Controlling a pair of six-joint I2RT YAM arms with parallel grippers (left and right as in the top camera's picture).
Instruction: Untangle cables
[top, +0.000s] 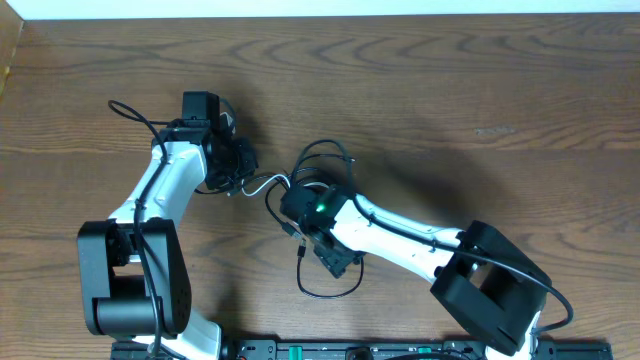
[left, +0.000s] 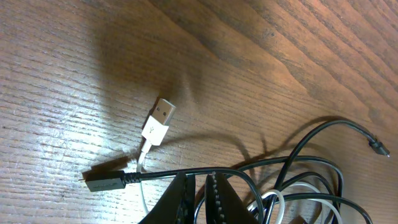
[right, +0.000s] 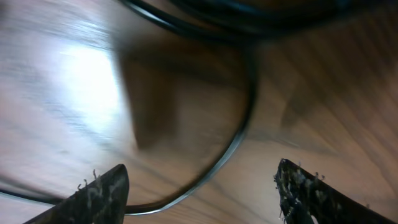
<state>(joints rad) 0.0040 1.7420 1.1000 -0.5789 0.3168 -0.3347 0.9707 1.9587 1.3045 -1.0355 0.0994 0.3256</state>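
Our left claw (left: 199, 180) is shut on nothing. We count one white cable (left: 155, 127) and at least two black. Right claw (right: 200, 171) gapes empty over a black loop (right: 250, 99); the worktop (top: 450, 80) edges lie well off.

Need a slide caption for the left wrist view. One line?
Left gripper shut and empty above a black cable beside a white USB plug on the wooden table.

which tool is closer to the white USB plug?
Left. The left tool, shut and empty, has the white USB plug just beyond its fingertips. The right tool stands open over a black cable loop; its view shows no plug.
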